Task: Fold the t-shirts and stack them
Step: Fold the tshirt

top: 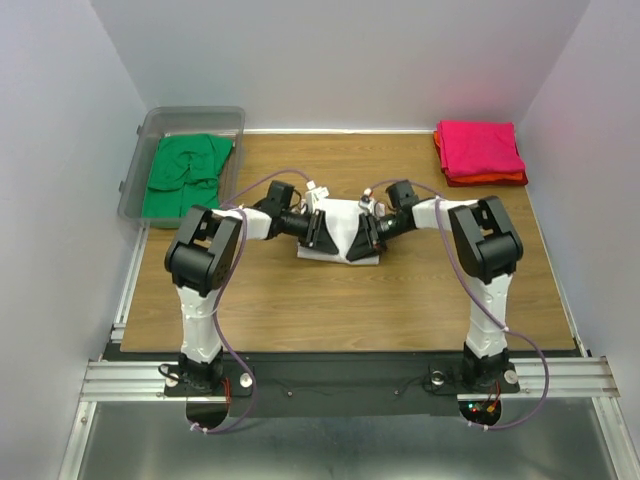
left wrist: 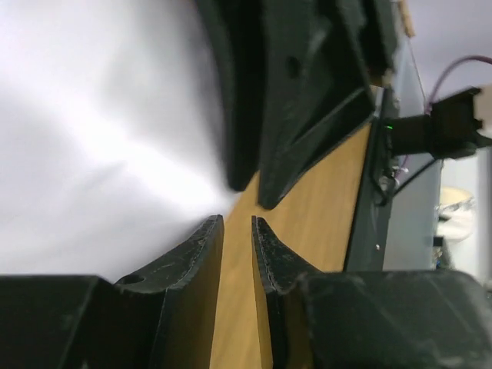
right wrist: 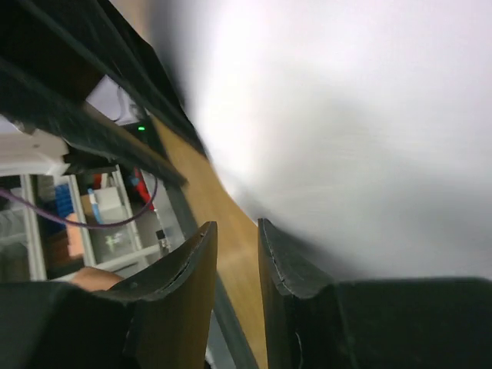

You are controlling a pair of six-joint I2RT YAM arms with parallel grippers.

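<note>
Both arms bent inward, elbows raised, wrists converging at frame centre. Left pincer (top: 322,232), right pincer (top: 368,236): jaws narrowly apart, wooden counter (top: 350,310) visible in gap. White soft cloth t-shirt (top: 340,222) lies between pincers, centre of counter.

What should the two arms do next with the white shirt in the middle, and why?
Probably ease the left pincer and right pincer inward onto the white t-shirt. They flank it with jaws slightly apart, and only the bare table shows between each pair, so neither seems to grip cloth yet.
</note>
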